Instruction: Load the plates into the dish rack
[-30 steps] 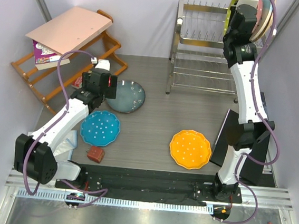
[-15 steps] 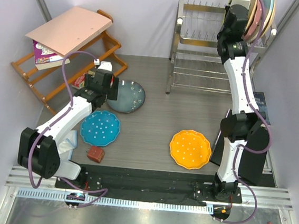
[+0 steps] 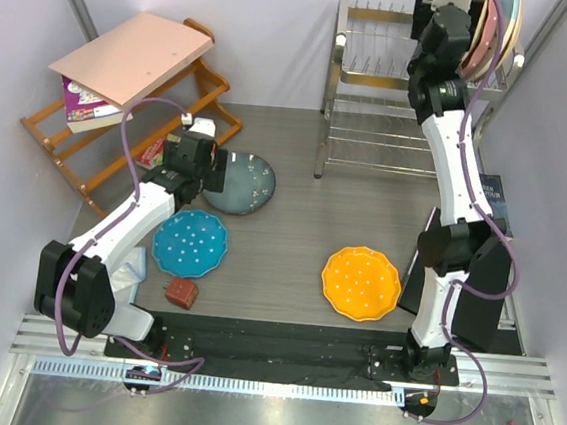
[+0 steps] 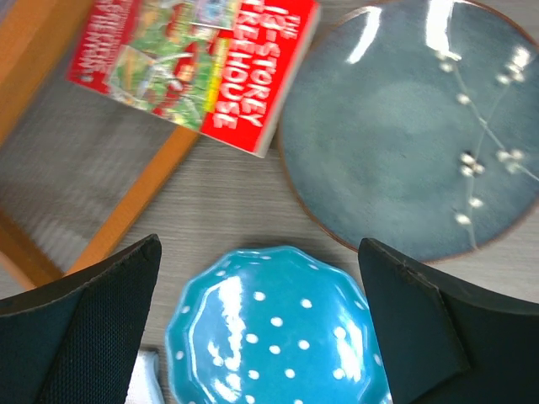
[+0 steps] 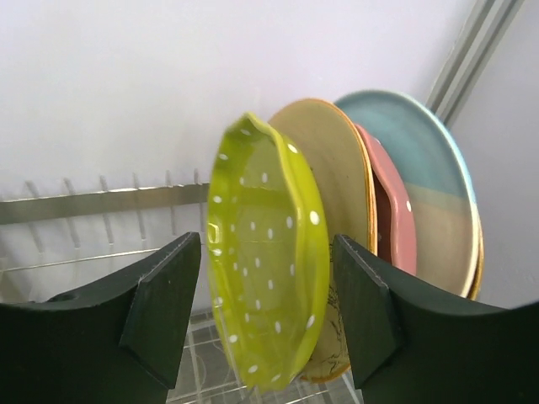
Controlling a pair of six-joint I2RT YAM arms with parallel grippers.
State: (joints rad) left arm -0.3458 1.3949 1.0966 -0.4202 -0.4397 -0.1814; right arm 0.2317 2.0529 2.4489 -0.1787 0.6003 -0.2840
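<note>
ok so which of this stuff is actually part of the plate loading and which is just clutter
Job: blue dotted plate, orange dotted plate, dark speckled plate, lime green dotted plate, chrome dish rack.
Lying about: wooden shelf, red book, brown block, cream plate, pink plate, pale blue plate.

- Lime green plate (image 5: 263,252): scalloped, white-dotted, on edge in the chrome dish rack's (image 3: 377,79) top tier, seemingly seated between wires.
- Blue plate (image 3: 190,243): scalloped, dotted, flat, face up.
- Grey-blue plate (image 3: 241,184): round, speckled, flat, just behind the blue plate.
- Orange plate (image 3: 360,282): scalloped, dotted, flat, well apart to the right.
</note>
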